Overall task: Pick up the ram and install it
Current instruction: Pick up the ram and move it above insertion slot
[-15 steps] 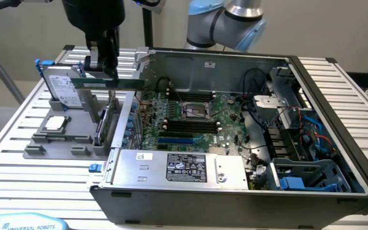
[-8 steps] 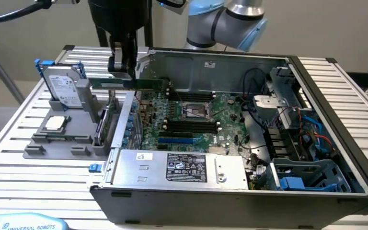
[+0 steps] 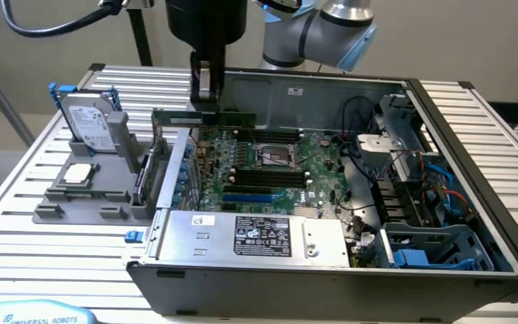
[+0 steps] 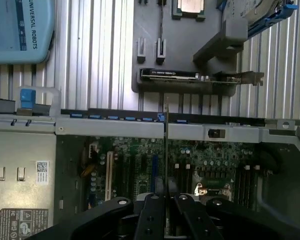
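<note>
The ram (image 3: 205,119) is in the air, held level with its long edge running across the exterior view, above the rear left part of the motherboard (image 3: 322,158). Your gripper (image 3: 207,102) pinches it from above near mid-length, with the fingers pressed onto both flat faces. In the wrist view the stick appears edge-on as a thin line between them.

Judgement: the central grip balances the stick and leaves the lower contact edge free. Its line appears parallel to the black memory slots (image 3: 268,177), which lie lower. The ram is not seated.

The open case (image 3: 331,277) encloses the work. Outside it, on the exterior view's left, the grey fixture (image 3: 52,202) carries the hard drive (image 3: 88,121), processor chip (image 3: 77,173) and expansion card (image 4: 170,74).
</note>
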Controlling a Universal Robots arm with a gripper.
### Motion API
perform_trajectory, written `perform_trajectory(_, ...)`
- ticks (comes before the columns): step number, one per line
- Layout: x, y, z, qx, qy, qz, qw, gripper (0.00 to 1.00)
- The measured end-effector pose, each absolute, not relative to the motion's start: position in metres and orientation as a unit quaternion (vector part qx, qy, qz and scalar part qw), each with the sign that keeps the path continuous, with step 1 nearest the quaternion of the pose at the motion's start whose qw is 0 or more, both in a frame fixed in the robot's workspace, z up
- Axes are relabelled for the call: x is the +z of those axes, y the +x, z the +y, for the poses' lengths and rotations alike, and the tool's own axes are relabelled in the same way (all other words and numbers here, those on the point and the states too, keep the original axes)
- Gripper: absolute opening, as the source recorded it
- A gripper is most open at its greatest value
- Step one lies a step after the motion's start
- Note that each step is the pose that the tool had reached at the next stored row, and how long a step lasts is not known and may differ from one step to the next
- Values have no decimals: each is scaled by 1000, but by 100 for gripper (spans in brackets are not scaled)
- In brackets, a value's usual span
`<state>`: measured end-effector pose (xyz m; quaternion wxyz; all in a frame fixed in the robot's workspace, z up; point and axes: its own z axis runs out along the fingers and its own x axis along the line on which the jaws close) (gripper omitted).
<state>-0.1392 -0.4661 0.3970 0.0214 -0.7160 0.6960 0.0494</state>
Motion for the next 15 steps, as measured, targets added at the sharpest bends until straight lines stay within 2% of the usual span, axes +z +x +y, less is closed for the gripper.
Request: perform_trajectory(15,385,-71,-456,52,-716,696,19,14)
